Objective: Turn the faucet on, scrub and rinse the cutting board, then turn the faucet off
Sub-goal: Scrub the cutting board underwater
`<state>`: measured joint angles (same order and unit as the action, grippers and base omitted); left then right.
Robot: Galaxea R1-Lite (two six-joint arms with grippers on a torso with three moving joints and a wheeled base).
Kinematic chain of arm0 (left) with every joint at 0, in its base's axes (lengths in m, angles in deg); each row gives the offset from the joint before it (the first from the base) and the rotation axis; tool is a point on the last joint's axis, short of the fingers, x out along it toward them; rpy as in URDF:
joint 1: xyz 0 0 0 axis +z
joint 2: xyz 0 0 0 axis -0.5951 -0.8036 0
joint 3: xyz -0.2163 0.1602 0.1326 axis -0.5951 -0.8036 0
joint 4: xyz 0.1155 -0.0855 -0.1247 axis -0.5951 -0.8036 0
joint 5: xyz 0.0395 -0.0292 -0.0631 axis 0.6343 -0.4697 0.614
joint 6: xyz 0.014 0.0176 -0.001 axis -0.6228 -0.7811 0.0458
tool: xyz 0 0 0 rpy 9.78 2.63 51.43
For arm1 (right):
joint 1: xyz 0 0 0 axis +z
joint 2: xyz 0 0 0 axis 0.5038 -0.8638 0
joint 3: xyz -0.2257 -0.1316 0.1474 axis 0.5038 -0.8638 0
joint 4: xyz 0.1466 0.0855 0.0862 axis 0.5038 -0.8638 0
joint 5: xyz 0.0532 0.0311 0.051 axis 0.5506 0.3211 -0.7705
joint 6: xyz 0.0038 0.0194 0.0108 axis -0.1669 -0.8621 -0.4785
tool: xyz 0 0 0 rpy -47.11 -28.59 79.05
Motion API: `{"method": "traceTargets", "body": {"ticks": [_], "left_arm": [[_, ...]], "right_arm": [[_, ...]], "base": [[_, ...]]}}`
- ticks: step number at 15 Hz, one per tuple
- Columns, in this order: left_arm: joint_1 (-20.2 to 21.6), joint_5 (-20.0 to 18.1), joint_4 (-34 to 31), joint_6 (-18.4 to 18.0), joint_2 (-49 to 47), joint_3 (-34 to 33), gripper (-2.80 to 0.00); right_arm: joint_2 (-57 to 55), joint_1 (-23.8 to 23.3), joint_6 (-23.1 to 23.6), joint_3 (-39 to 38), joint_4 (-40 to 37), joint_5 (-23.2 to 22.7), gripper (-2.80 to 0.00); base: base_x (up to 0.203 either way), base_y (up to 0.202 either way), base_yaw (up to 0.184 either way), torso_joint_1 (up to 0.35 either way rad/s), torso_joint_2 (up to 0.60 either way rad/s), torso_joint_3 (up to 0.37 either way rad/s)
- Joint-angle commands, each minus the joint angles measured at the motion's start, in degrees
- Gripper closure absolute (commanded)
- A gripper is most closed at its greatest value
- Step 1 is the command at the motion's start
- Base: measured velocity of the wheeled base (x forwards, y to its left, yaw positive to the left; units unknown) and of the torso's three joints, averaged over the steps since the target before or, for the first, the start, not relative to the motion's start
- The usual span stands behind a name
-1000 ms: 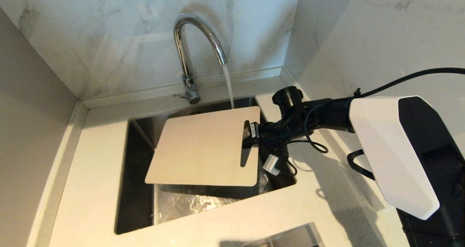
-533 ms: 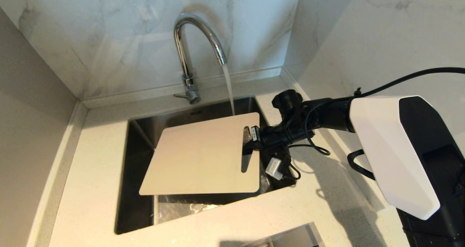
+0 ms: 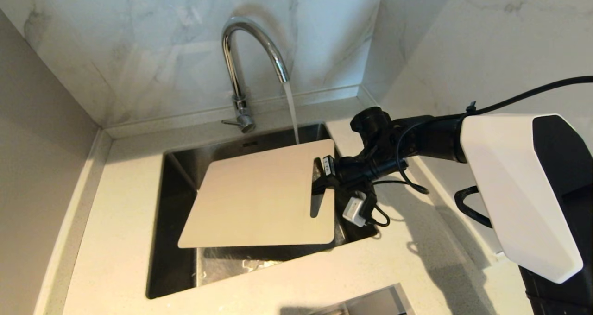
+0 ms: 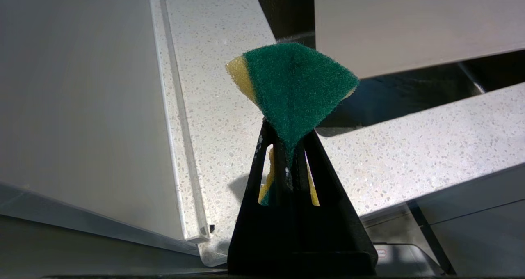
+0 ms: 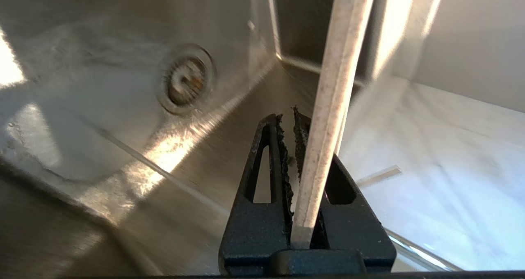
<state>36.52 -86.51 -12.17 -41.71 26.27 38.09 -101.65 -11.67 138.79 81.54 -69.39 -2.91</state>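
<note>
The chrome faucet [image 3: 252, 51] arches over the steel sink [image 3: 173, 222], and water [image 3: 291, 113] runs from its spout down to the far edge of the cutting board [image 3: 259, 199]. That cream board hangs tilted over the sink. My right gripper [image 3: 323, 178] is shut on its right end beside the slot handle. In the right wrist view the board's edge [image 5: 332, 86] sits between the right gripper's [image 5: 287, 115] jaws, with the sink drain [image 5: 186, 80] below. My left gripper [image 4: 287, 135], out of the head view, is shut on a green-and-yellow sponge [image 4: 295, 82] above the counter.
Speckled countertop [image 3: 116, 241] rings the sink. Marble walls stand close behind [image 3: 139, 51] and to the right [image 3: 463, 37]. A second recess [image 3: 366, 301] shows at the counter's near edge. A white plug [image 3: 354, 211] dangles on a cable under the right wrist.
The right arm has shifted slightly right and up. The board has turned with it, its near left corner swinging lower and left. Water keeps running.
</note>
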Motion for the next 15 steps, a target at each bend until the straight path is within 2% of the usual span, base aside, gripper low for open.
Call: {"method": "traceTargets", "body": {"ticks": [1,4,7,11,15], "left_arm": [[0.0,0.0,0.1,0.0,0.0,-0.2,0.00],[0.0,0.0,0.1,0.0,0.0,-0.2,0.00],[0.0,0.0,0.0,0.0,0.0,-0.2,0.00],[0.0,0.0,0.1,0.0,0.0,-0.2,0.00],[0.0,0.0,0.1,0.0,0.0,-0.2,0.00]], "right_arm": [[0.8,-0.1,0.9,0.0,-5.7,0.4,0.00],[2.8,-1.4,0.9,0.0,-9.5,2.8,0.00],[2.6,-2.4,0.9,0.0,-18.5,3.3,0.00],[4.2,-5.3,0.9,0.4,-18.6,3.4,0.00],[5.7,-5.3,0.9,0.9,-12.1,3.9,0.00]], "base": [[0.000,0.000,0.000,0.000,0.00,0.000],[0.000,0.000,0.000,0.000,0.00,0.000],[0.000,0.000,0.000,0.000,0.00,0.000],[0.000,0.000,0.000,0.000,0.00,0.000],[0.000,0.000,0.000,0.000,0.00,0.000]]}}
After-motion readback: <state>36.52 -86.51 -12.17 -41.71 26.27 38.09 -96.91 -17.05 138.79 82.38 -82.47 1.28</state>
